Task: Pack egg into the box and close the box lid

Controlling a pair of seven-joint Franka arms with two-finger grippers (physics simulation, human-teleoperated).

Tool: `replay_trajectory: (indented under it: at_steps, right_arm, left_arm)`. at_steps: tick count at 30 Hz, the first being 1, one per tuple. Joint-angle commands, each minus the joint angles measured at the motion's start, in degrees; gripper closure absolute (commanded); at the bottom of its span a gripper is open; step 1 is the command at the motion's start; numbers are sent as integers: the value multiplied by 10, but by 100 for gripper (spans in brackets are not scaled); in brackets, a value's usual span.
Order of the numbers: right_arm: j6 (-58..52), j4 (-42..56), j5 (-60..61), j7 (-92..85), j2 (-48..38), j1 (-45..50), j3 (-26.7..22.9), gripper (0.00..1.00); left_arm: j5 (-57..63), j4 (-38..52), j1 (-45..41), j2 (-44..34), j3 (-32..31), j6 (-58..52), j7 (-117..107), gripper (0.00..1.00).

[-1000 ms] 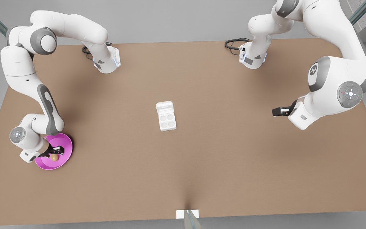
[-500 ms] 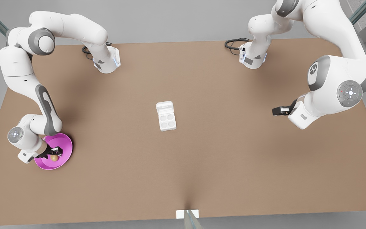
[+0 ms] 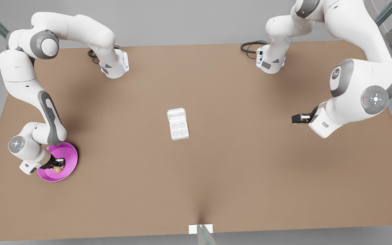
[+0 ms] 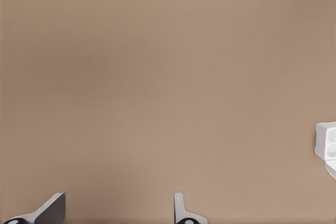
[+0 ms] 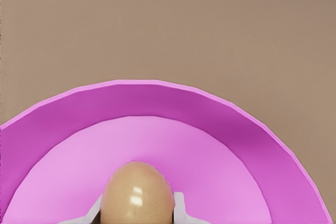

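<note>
The tan egg (image 3: 57,169) (image 5: 137,192) lies on the pink plate (image 3: 70,156) (image 5: 157,108) at the front view's left. My right gripper (image 3: 58,164) (image 5: 137,209) is down over it, with a finger pressed on each side of the egg. The white box (image 3: 179,130) sits mid-table with its cups bare and its box lid (image 3: 176,114) folded open behind them. My left gripper (image 3: 296,118) (image 4: 115,214) waits above the table at the front view's right, open and holding nothing. An edge of the box (image 4: 326,142) shows in the left wrist view.
Both arm bases (image 3: 113,66) (image 3: 271,61) stand at the far edge of the brown table (image 3: 237,163). A small white tab (image 3: 201,228) sits at the near edge. Wide bare tabletop lies between the plate and the box.
My right gripper has shifted slightly toward the front view's left and settled lower onto the egg, its fingers closing around it. The left arm has barely moved.
</note>
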Motion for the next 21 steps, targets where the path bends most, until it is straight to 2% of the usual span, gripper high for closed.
replay_trajectory:
  at_steps: [1, 6, 8, 11, 13, 16, 18, 21]
  right_arm:
    - [-1, 0, -6, 10, -1, 0, 0, 67]
    - [-35, -5, 0, 11, -34, -2, 16, 68]
    - [-87, -3, 5, 46, -62, 7, 33, 68]
    - [-175, 4, 65, 109, -120, 86, 36, 68]
    - [-228, 25, 129, 182, -144, 217, -26, 68]
    - [-264, 47, 240, 270, -154, 467, -192, 68]
    - [-282, 69, 287, 332, -142, 597, -275, 68]
    - [-285, 97, 329, 454, -117, 686, -284, 68]
  left_arm:
    - [0, 0, 0, 0, 0, -1, 0, 0]
    - [0, 0, 0, -1, 0, -2, 0, 0]
    - [0, 0, 0, -2, 0, -3, 0, 0]
    - [0, 0, 0, -2, 0, -4, -1, 0]
    - [0, 0, 0, -1, 0, -3, -1, 0]
    - [0, -1, 0, -1, 0, -4, 0, 0]
    - [0, -1, 0, -1, 0, -4, 0, 0]
    - [0, -1, 0, -1, 0, -3, 0, 0]
